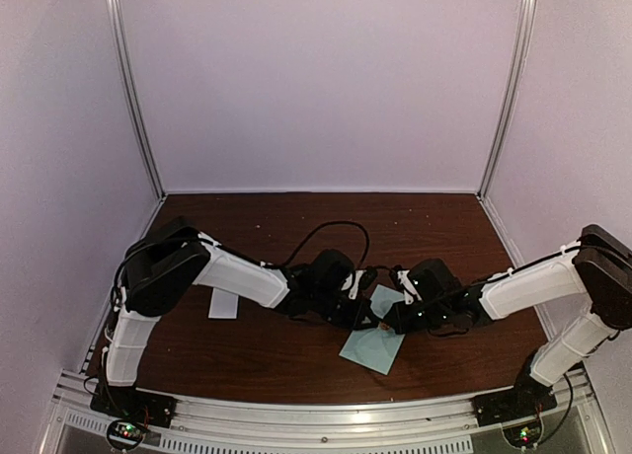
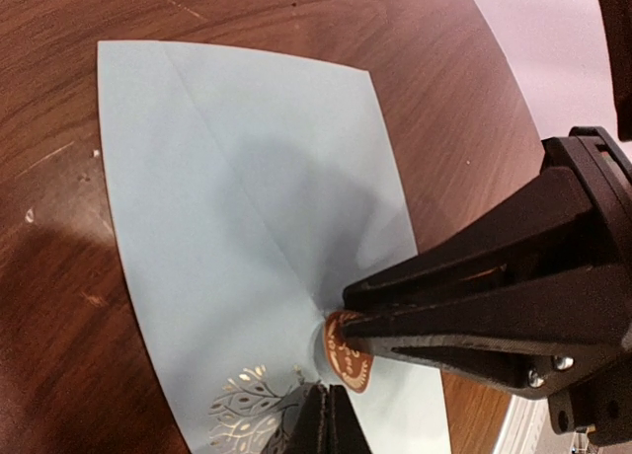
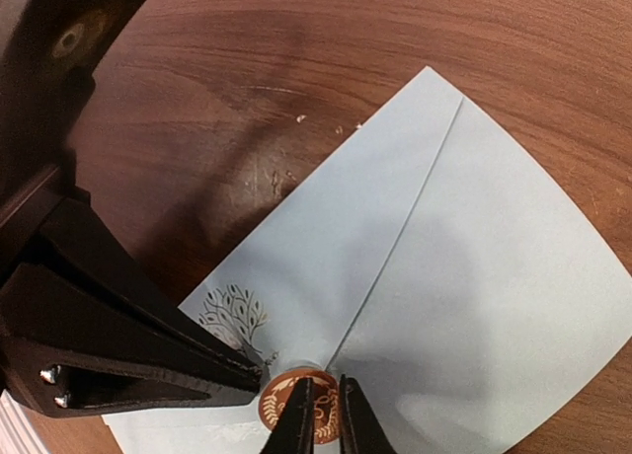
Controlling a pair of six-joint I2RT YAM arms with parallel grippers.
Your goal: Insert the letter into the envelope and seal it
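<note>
The pale teal-blue envelope (image 1: 373, 348) lies flat on the brown table with its flap folded down; it fills the left wrist view (image 2: 247, 197) and the right wrist view (image 3: 474, 276). A round brown seal sticker (image 3: 296, 403) sits at the flap's point, also in the left wrist view (image 2: 348, 363). My right gripper (image 3: 322, 424) is slightly open, with its tips on the sticker. My left gripper (image 2: 331, 424) is shut, its tip on the envelope beside the sticker, by a gold tree print (image 2: 242, 410). Both meet mid-table (image 1: 377, 325). The letter is hidden.
A small white sticker strip (image 1: 224, 303) lies on the table to the left, under the left arm. Black cables (image 1: 336, 232) loop over the table behind the grippers. White walls with metal posts close in the back and sides.
</note>
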